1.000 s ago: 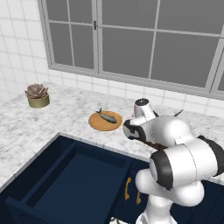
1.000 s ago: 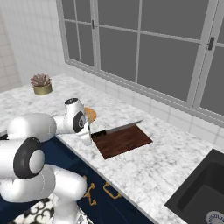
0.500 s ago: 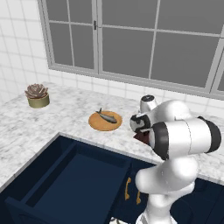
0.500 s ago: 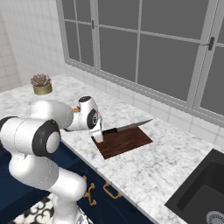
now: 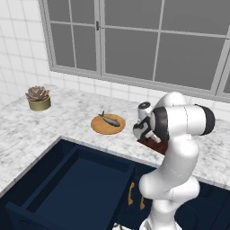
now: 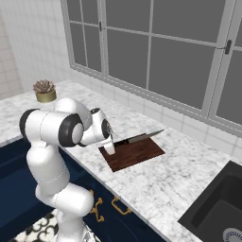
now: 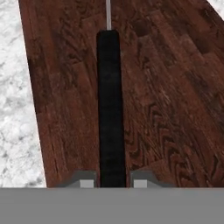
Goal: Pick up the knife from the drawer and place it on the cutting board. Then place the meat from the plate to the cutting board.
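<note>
**A:** Where is the knife [image 6: 139, 139] at this moment?

**B:** It is over the cutting board [image 6: 134, 154]. In the hand view the black handle [image 7: 110, 105] runs straight up from between the two fingertips, and the silver blade [image 7: 108, 15] begins at the top edge. The dark wood of the board [image 7: 166, 87] lies under it.

**A:** So the gripper [image 7: 113, 179] has it?

**B:** Yes. The fingers are closed on the end of the handle, one tip on each side. In the right base view the gripper [image 6: 109, 148] stands at the left end of the board, and the blade reaches past the far edge of the board, toward the window. Whether the knife already touches the wood, I cannot tell.

**A:** And the fish?

**B:** The meat [image 5: 110, 119] lies on the plate [image 5: 99, 127], on the marble counter [image 5: 67, 112], to the left of the arm in the left base view. The plate is near the board [image 5: 152, 144] but apart from it.

**A:** The drawer?

**B:** The drawer [image 5: 67, 184] is pulled open below the counter edge, with a navy inside. The brass handles [image 5: 132, 194] are on the cabinet front beside it. A small potted plant [image 5: 38, 98] stands far left on the counter.
</note>
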